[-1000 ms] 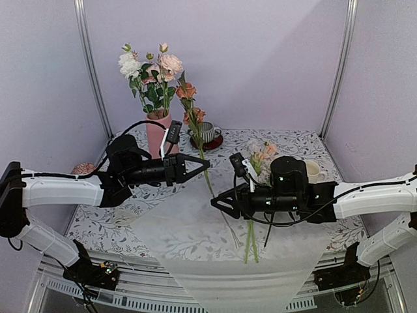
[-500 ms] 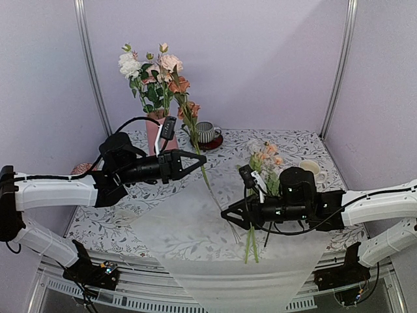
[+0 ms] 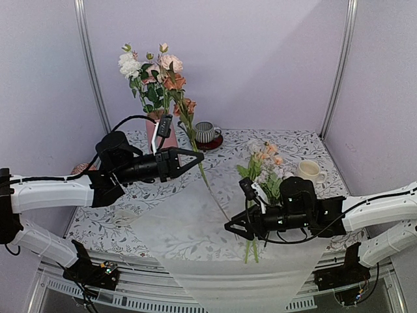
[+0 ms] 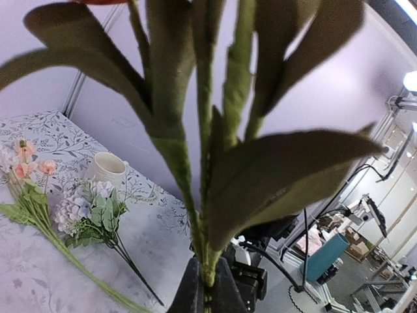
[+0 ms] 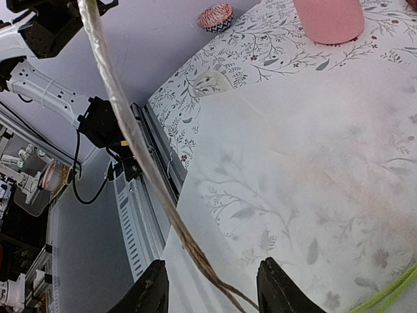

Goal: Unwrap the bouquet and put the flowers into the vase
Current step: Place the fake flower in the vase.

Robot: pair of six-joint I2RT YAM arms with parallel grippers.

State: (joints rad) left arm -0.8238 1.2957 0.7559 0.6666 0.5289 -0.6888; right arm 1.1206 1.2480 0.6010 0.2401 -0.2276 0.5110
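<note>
Here, left hand (image 3: pixel 201 159) gripping flower (image 3: pixel 189 106), paper (image 3: pixel 195 225) overhanging edge.

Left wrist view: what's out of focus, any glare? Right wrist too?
Left wrist: the green leafy flower stem is soft, the cream mug behind sharper, a bright lamp flares at right. Right wrist: the pale stem crossing is blurred, floral tablecloth crisp.

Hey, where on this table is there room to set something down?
Free: a small strip at the back centre, just right of the striped mug; the spread wrapping paper at centre front. Crowded: around the vase, and where loose flowers lie beside the cream mug.
</note>
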